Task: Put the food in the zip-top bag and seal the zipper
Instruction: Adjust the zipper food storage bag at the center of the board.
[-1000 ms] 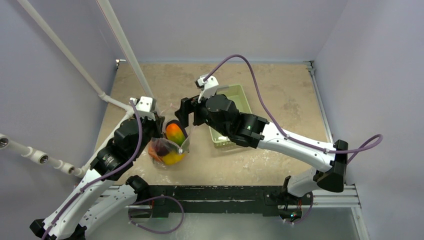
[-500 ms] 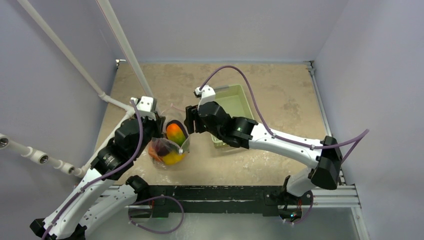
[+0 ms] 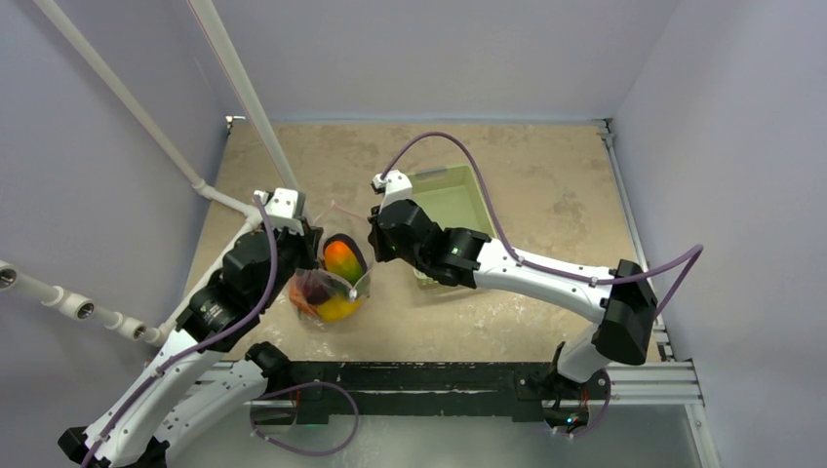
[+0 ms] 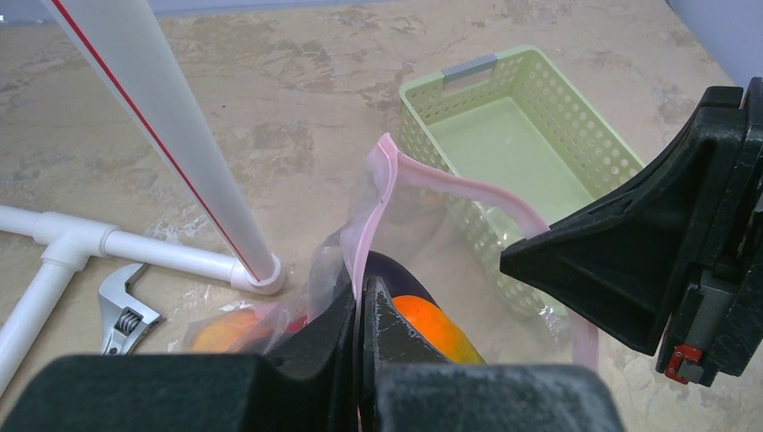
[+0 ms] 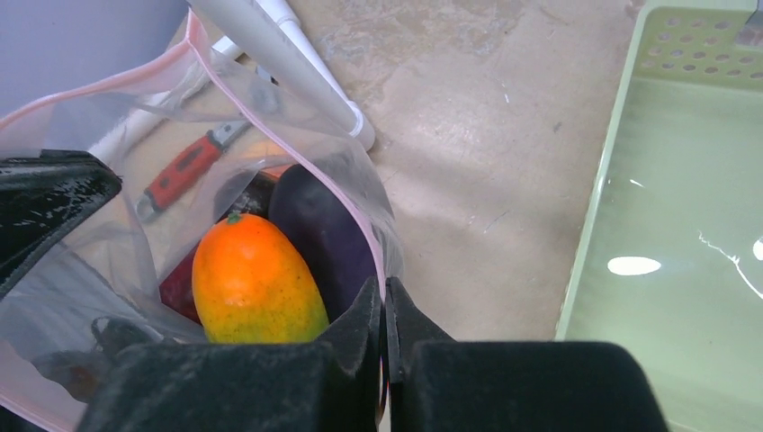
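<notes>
Left pincer (image 4: 360, 301) and right pincer (image 5: 385, 295) both clamping zipper (image 4: 450, 184) mid-frame; uneven pulling risks strip slipping out, food (image 5: 256, 279) spilling.

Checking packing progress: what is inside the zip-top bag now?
The zip-top bag holds an orange-yellow fruit, a purple eggplant beside it and a dark red piece beneath. Whatever lies deeper is covered by these.

Bright, even overhead light, soft shadows; glare spots on the green basket (image 5: 666, 207) floor right of the blurred right gripper (image 5: 385, 301).
</notes>
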`<state>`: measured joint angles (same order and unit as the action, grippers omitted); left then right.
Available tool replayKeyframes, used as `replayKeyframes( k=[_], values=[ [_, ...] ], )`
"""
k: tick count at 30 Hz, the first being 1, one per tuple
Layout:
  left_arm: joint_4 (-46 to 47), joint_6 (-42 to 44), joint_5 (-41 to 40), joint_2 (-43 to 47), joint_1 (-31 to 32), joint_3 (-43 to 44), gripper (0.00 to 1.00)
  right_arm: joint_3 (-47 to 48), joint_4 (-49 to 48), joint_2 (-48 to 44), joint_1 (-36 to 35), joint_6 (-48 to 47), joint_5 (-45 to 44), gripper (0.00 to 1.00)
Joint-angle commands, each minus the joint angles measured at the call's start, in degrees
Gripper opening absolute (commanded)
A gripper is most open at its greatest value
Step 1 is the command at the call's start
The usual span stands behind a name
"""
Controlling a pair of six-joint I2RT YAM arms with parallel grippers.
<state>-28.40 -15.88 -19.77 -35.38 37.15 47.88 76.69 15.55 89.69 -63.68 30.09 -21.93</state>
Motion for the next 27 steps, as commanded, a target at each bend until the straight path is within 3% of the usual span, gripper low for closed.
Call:
replayKeyframes(
  k=[1, 15, 20, 24, 27],
  values=[
    [0.8, -1.5, 1.1, 0.7, -0.1, 2.6, 0.00, 3.9, -1.7, -1.3, 0.2, -1.5, -1.0, 0.00],
    [-16.4, -1.5, -0.5, -3.9, -0.1, 21.7, 0.00, 9.3, -0.7, -9.1, 0.2, -6.9, -6.5, 0.00],
    [-13.9, -5.2, 2.2, -5.7, -0.1, 14.5, 0.00, 4.8, -3.0, -7.3, 0.3, -6.8, 0.2, 0.00],
    [-6.7, -9.5, 8.9, -6.9, -0.1, 5.1, 0.00, 3.6, -3.2, -4.5, 0.2, -6.0, 1.3, 0.00],
    [-3.6, -10.6, 12.0, -6.8, -0.1, 3.9, 0.00, 3.4, -3.8, -4.8, 0.2, -6.9, 1.7, 0.00]
  ],
)
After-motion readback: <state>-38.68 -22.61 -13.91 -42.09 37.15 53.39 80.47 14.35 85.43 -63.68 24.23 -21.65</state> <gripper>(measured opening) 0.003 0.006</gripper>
